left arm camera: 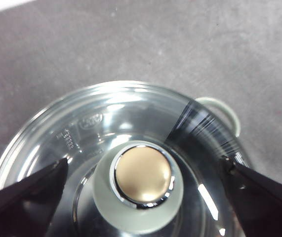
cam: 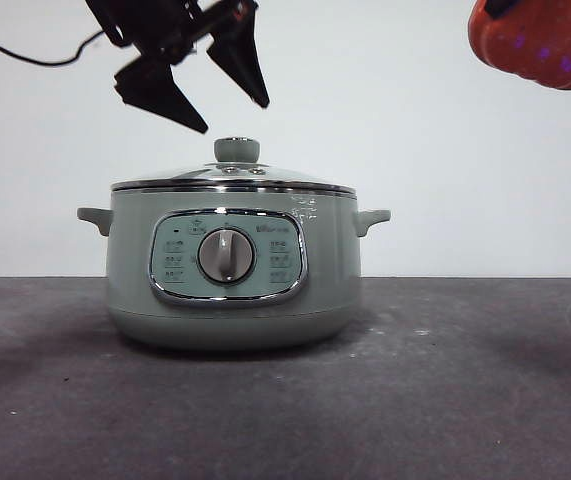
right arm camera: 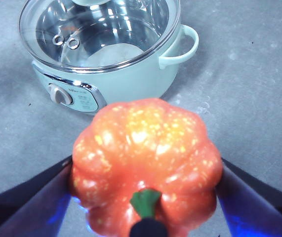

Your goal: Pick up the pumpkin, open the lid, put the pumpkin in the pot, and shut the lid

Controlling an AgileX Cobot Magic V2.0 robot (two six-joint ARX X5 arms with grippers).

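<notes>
Upper left of the front view: left gripper (cam: 227,97) spread wide, empty, right above the pale green knob (cam: 236,150) of the domed glass lid (left arm camera: 81,133), probably not touching. Lid closed on the sage-green round pot (cam: 233,300). Upper right corner: glossy orange ribbed pumpkin (right arm camera: 145,163) clamped in the right gripper (right arm camera: 143,197), well aside.

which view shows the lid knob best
The left wrist view: the knob sits large in the lower middle, seen at a slant from above, between the open left gripper. The front view shows it small, side-on. The right wrist view cuts it off at the picture's edge.
</notes>
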